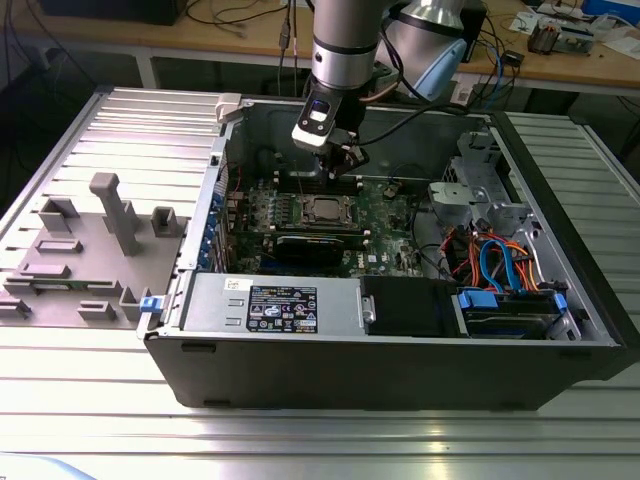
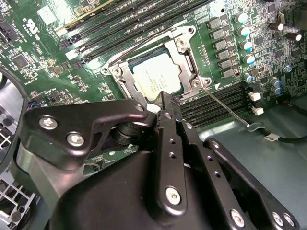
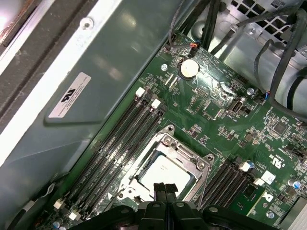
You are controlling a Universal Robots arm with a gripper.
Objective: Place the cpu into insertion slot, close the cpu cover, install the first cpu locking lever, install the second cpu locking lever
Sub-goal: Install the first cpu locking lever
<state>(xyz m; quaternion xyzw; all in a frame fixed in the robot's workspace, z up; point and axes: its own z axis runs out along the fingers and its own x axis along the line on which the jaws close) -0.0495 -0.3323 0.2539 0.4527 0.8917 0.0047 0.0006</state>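
Observation:
The cpu (image 2: 157,79) lies in the insertion slot (image 1: 325,210) on the green board, its silver top showing through the window of the cpu cover (image 2: 186,51), which lies flat over it. In the first wrist view the cpu (image 3: 164,171) and the cpu cover (image 3: 188,154) sit just past my fingertips. One thin wire locking lever (image 2: 225,108) sticks out from a socket corner across the memory slots. Another locking lever (image 2: 144,44) runs along the cover's far edge. My gripper (image 3: 165,188) hangs just above the socket's edge, shut, with nothing between its fingers (image 2: 166,103).
The board lies inside an open grey computer case (image 1: 400,350). Long black memory slots (image 3: 122,139) flank the socket on both sides. A black card (image 1: 318,245) sits in front of the socket. Cables and a drive cage (image 1: 500,265) fill the exterior view's right. Grey fixture blocks (image 1: 115,215) stand on the table outside the case.

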